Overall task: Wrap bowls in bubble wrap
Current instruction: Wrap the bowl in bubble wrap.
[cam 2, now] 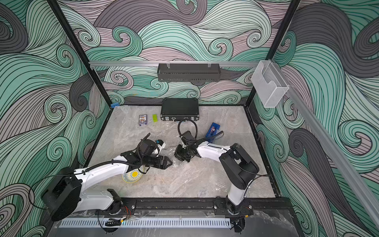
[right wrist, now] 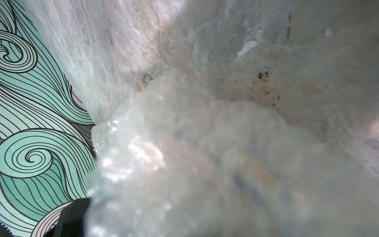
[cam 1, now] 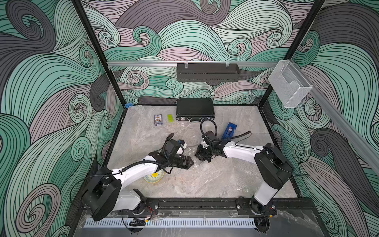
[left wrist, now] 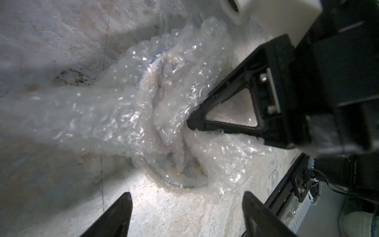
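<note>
A crumpled bundle of clear bubble wrap (left wrist: 143,115) lies mid-table, between the two grippers in both top views (cam 1: 192,152). Through it shows the blue-edged rim of one bowl (left wrist: 178,185). My right gripper (left wrist: 190,123) is shut on a fold of the wrap above that bowl. In the right wrist view the wrap (right wrist: 184,164) fills the lower part of the picture and hides the jaws. My left gripper (left wrist: 187,203) is open, just short of the bundle, with only table between its fingertips. A cream bowl (cam 1: 154,176) with a yellow centre sits unwrapped, partly under my left forearm.
At the back stand a black case (cam 1: 194,109), a card box (cam 1: 158,119) and a green block (cam 1: 170,118). A blue object (cam 1: 229,131) lies behind my right arm. A black tray (cam 1: 207,71) and a clear holder (cam 1: 289,84) hang on the rails.
</note>
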You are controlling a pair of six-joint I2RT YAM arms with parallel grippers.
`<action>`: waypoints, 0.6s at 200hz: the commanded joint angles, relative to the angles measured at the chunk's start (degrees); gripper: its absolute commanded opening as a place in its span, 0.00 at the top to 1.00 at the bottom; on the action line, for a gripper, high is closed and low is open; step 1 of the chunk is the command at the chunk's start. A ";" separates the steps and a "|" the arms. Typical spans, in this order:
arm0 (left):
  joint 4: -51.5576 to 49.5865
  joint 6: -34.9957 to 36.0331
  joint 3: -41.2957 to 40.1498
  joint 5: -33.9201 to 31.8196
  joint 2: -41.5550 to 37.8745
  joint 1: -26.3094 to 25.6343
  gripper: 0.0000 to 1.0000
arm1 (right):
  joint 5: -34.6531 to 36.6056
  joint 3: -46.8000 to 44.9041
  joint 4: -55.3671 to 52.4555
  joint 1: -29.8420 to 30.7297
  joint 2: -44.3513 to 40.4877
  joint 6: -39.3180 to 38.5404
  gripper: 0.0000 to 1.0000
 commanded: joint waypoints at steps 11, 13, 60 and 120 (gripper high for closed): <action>2.79 1.50 2.85 2.48 4.73 -0.57 0.17 | 0.22 0.82 0.08 -0.37 1.06 -0.13 0.90; 3.04 1.42 2.89 2.53 4.95 -0.57 0.17 | 0.12 0.76 0.19 -0.37 1.07 -0.07 0.90; 2.20 0.33 6.13 -1.82 10.23 -0.55 0.19 | -0.78 0.49 0.95 -0.36 1.92 -0.28 0.89; 3.93 -1.80 5.89 -2.47 13.86 -0.51 0.48 | -1.40 2.59 -3.39 -0.56 0.14 -4.69 0.81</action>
